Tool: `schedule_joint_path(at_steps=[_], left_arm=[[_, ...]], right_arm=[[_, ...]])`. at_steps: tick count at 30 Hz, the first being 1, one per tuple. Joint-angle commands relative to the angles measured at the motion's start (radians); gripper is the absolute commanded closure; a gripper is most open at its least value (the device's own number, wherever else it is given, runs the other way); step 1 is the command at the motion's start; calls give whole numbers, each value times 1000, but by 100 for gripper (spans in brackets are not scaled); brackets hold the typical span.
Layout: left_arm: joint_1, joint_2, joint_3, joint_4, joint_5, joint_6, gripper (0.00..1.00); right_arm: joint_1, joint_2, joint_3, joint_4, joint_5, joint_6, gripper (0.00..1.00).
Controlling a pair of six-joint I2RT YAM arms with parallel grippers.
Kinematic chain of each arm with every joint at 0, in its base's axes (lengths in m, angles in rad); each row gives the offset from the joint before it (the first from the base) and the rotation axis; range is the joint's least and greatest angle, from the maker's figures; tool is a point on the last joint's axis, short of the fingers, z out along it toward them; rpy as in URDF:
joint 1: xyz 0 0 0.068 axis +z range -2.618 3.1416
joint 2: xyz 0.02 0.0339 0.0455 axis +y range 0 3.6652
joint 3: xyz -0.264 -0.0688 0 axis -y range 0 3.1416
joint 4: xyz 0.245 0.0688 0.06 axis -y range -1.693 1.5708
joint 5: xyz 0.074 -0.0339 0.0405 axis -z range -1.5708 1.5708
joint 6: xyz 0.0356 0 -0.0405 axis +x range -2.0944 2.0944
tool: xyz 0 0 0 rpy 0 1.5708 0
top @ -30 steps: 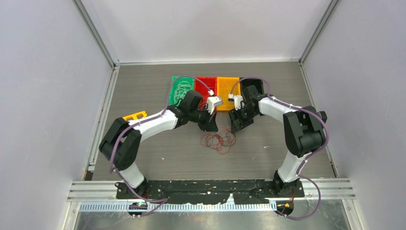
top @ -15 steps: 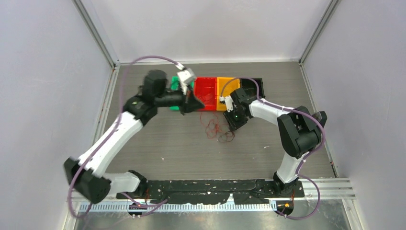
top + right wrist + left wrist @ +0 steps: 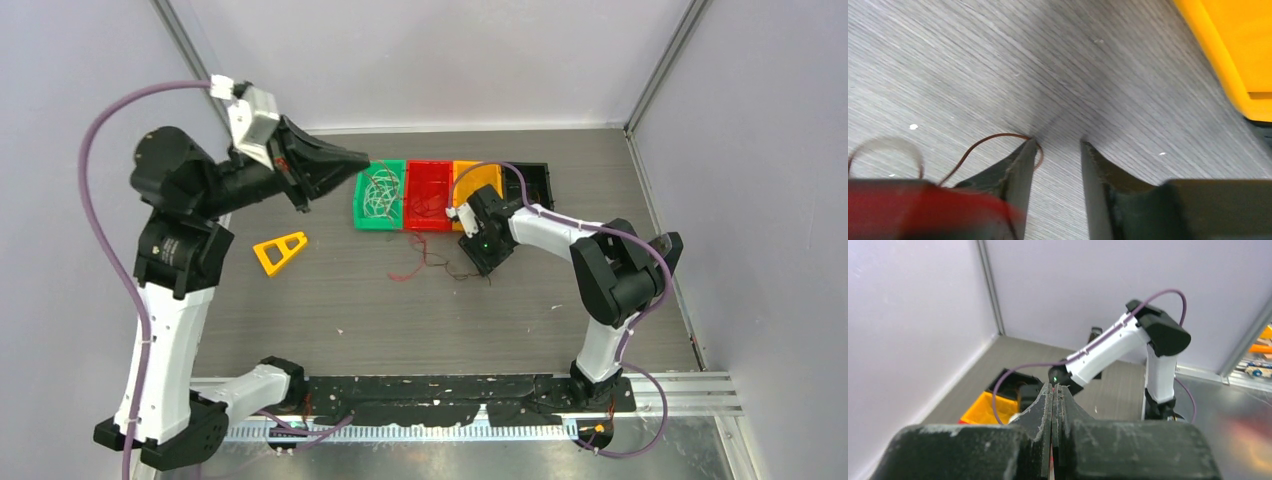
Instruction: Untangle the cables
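While the left gripper (image 3: 362, 158) hung raised at the upper left of the overhead frame, its fingers (image 3: 1040, 410) pressed fully together with only a hint of red in the seam, whitish wires (image 3: 380, 188) already lay in the green plastic tray (image 3: 359, 200). Right of it, the cables (image 3: 428, 258), a small red and dark brown tangle, lay unsorted on the grey wood-grain table (image 3: 330, 300) at centre. The right gripper (image 3: 479, 264) stood partly open over them, gripping nothing; 1 brown strand (image 3: 998, 137) touched a finger.

A grey wood-grain worktop (image 3: 350, 310) carries four shallow plastic trays touching in a row at its far side: green (image 3: 380, 226), red (image 3: 428, 226), orange (image 3: 480, 172), black (image 3: 537, 180). Near them lie thin red and dark brown cables (image 3: 425, 258); a yellow triangular frame (image 3: 280, 250) lies to the left.
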Motion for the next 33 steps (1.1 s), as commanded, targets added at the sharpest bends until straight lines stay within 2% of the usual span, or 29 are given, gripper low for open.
schedule_joint_path(at_steps=[1, 4, 7, 12, 14, 18, 19, 21, 22, 25, 28, 33], left_arm=[[60, 9, 158, 106, 58, -108, 100], [84, 21, 223, 129, 70, -139, 100], [93, 30, 255, 157, 86, -174, 100], [106, 8, 192, 186, 92, -179, 100], [109, 6, 180, 181, 69, -177, 100], [111, 0, 114, 191, 44, -196, 100], [111, -3, 87, 206, 35, -228, 100], [111, -9, 43, 231, 14, -263, 100], [111, -11, 25, 238, 0, -270, 100], [110, -9, 6, 237, -41, -269, 100], [111, -4, 6, 235, -51, -268, 100], [112, 5, 11, 229, -74, -267, 100]], right_arm=[[7, 45, -16, -47, 40, -37, 51], [6, 22, -31, -71, 43, -58, 46], [3, 2, -38, -93, 62, -86, 46], [-20, -112, -3, -147, 15, -179, 51], [-30, -213, 10, -170, -41, -224, 46], [-40, -413, 42, -182, -259, -272, 23], [-40, -445, 49, -173, -299, -270, 15], [-40, -540, 41, -111, -423, -251, 4], [-36, -592, 31, -62, -489, -227, 2], [-5, -666, -14, 52, -594, -150, 4], [69, -697, -54, 151, -622, -55, 5], [203, -676, -164, 508, -553, 97, 5]])
